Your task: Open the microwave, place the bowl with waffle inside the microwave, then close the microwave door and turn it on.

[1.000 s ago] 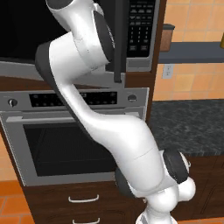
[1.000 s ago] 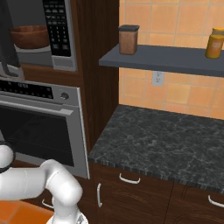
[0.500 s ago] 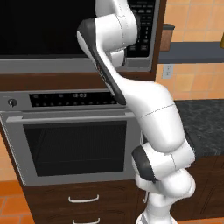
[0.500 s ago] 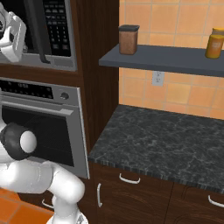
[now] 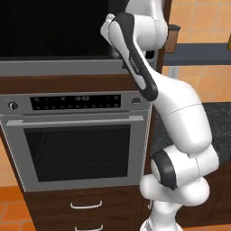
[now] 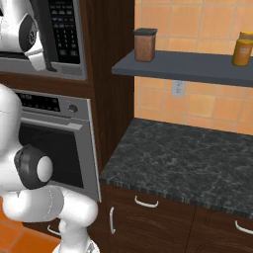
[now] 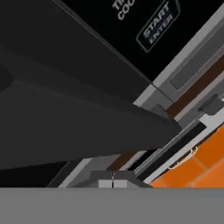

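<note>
The microwave (image 5: 58,68) sits built in above the oven, and the microwave door (image 5: 49,27), black glass over a silver lower rim, stands closed. Behind that door, the bowl with waffle is hidden. My arm reaches up across the microwave's right side. My gripper (image 6: 43,64) is shut and empty, just left of the black keypad panel (image 6: 64,27). In the hand view the shut gripper (image 7: 113,182) hangs close to the door's dark handle (image 7: 78,122), and the START/ENTER button (image 7: 155,26) shows on the keypad at upper right.
The silver wall oven (image 5: 76,149) with its bar handle sits directly below, with drawers (image 5: 85,205) under it. To the right lies a dark stone counter (image 6: 197,158). A shelf (image 6: 188,66) above it holds a brown canister (image 6: 145,44) and a yellow jar (image 6: 241,49).
The microwave door has swung closed and now hides the bowl that showed inside one second ago. My arm has swept up and right, to the keypad side. The gripper stayed shut.
</note>
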Robot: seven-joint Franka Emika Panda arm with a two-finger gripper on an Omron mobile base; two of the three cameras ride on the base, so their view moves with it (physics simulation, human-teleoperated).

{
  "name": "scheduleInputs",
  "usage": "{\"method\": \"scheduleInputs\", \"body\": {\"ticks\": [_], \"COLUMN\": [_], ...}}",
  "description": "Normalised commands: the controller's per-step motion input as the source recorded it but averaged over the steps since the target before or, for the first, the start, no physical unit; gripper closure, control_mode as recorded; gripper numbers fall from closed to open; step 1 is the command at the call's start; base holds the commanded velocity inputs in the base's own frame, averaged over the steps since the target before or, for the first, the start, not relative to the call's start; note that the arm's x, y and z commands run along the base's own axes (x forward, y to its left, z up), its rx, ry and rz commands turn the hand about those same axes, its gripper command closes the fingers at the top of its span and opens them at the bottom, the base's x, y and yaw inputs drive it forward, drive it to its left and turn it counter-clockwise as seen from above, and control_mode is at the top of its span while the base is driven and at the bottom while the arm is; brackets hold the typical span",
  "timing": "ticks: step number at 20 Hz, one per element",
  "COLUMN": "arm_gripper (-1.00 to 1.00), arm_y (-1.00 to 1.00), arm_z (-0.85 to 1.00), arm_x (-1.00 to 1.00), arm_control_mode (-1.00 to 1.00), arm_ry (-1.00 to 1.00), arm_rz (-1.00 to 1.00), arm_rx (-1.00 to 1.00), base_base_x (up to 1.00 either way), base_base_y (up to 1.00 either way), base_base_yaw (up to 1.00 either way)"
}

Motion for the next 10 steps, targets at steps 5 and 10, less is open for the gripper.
{"method": "scheduleInputs", "body": {"ticks": [5, 10], "arm_gripper": [1.0, 1.0], "arm_y": [0.42, 0.09], "arm_z": [-0.51, 0.02], "arm_x": [-0.63, -1.0], "arm_control_mode": [-1.0, -1.0], "arm_ry": [-0.33, -0.4], "arm_rz": [0.29, 0.16], "arm_rx": [-0.11, -0.03], "base_base_x": [0.0, 0.0], "base_base_y": [0.0, 0.0], "base_base_yaw": [0.0, 0.0]}}
